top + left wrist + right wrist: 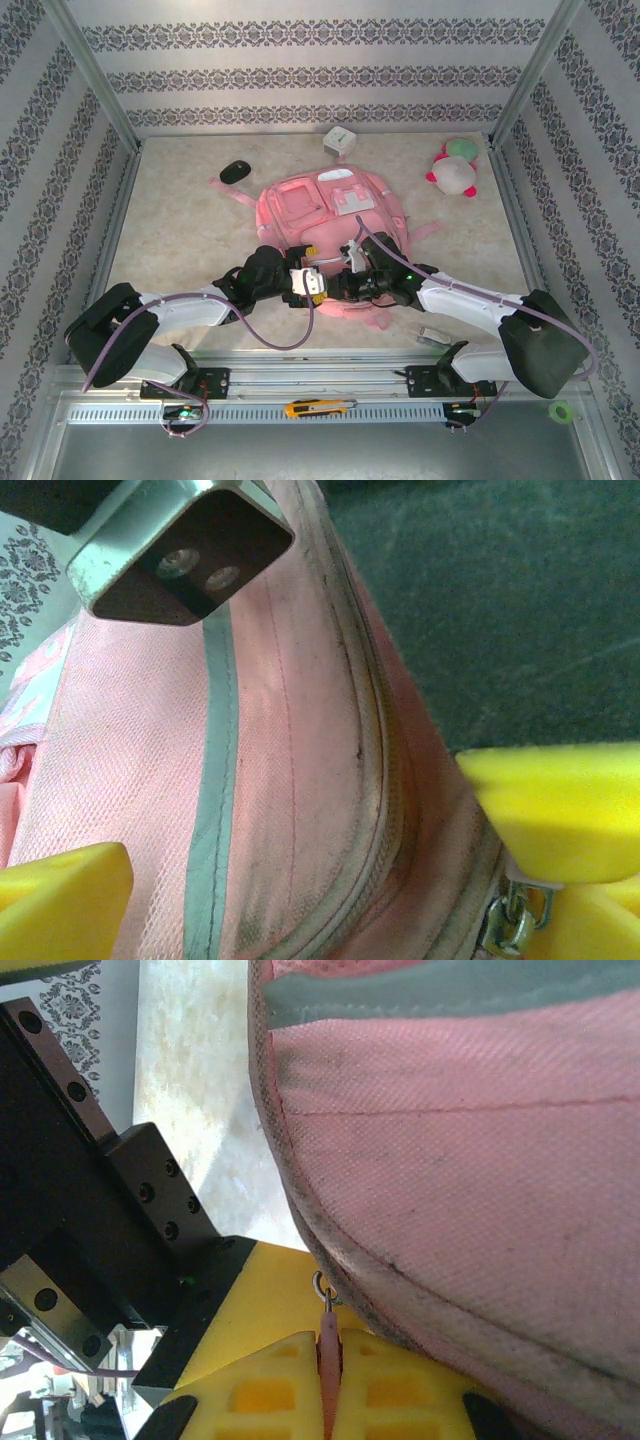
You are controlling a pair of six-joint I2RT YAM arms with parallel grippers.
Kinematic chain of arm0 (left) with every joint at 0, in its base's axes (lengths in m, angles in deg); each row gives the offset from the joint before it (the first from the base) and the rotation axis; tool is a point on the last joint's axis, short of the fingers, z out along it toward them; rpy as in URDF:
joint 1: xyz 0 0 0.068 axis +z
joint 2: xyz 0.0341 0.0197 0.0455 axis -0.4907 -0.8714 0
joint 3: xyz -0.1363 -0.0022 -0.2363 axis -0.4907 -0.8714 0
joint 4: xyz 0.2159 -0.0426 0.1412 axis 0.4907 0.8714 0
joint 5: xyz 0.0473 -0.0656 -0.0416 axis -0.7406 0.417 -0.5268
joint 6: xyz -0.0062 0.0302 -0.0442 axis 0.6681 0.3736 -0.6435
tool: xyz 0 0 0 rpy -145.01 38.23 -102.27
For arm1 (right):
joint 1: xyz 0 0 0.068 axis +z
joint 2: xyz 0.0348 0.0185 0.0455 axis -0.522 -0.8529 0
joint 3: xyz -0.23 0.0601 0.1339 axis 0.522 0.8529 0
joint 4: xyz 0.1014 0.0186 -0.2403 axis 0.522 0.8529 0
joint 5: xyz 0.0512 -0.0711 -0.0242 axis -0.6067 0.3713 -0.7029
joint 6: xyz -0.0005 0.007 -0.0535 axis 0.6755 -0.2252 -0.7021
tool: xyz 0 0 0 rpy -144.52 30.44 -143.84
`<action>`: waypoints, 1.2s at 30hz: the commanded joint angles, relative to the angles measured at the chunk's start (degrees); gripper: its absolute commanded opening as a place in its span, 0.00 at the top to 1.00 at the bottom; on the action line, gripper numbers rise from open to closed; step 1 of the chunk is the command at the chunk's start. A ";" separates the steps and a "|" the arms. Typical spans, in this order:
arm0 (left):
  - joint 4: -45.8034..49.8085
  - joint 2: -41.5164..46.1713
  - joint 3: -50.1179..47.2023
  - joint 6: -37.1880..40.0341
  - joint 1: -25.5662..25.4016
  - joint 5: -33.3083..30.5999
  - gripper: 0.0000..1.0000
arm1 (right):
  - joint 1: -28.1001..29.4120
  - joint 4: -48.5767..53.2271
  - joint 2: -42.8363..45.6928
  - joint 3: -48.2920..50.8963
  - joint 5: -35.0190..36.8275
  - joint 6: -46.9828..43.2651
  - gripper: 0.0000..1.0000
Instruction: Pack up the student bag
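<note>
Right wrist: right fingers pinch student bag zipper pull.

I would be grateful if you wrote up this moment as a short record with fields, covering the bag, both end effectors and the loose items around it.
student bag: lying flat, front pockets facing up
left end effector: open, poised over the bag's zipped edge
right end effector: shut on a pink zipper pull
loose items: plush toy to the far right; white box and black object beyond the bag
bag contents: cannot tell
</note>
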 commanded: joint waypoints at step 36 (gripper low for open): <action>37.20 15.25 7.18 12.57 7.43 -6.64 1.00 | -13.24 6.99 16.39 5.97 -1.94 -4.58 1.00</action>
